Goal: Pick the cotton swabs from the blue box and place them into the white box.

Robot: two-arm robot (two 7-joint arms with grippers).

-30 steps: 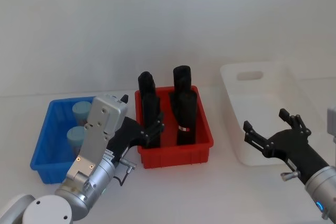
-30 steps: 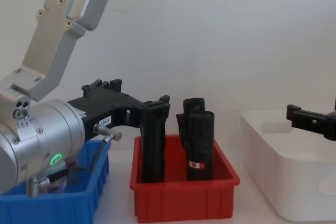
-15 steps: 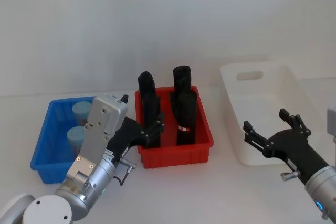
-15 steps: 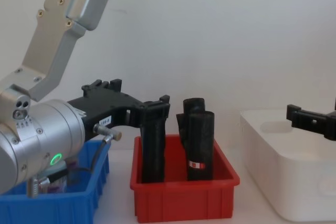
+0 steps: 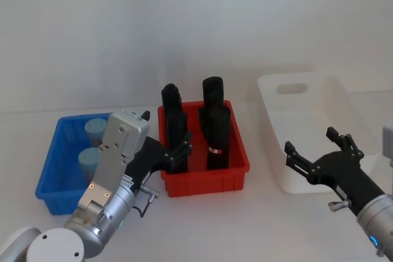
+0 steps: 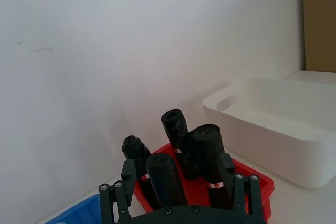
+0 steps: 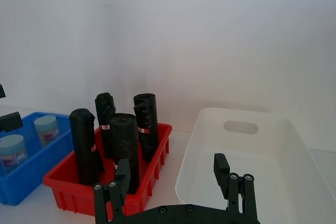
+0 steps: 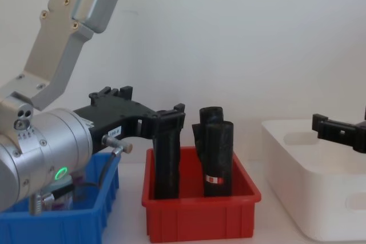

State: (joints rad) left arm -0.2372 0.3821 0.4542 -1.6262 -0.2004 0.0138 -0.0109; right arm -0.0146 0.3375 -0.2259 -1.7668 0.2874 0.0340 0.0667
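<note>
A plain white wall (image 5: 196,23) rises behind the work surface, matt and bare, and meets a white table (image 5: 264,213) along a soft, straight seam. The light is even and diffuse, so the shadows on the tabletop are pale and blurred, and a faint grey patch of shade lies on the wall near its middle. In the left wrist view a few thin scuff marks (image 6: 34,49) cross the wall, and a tan-brown panel (image 6: 319,19) stands at the far edge above a white ledge (image 6: 316,76)
</note>
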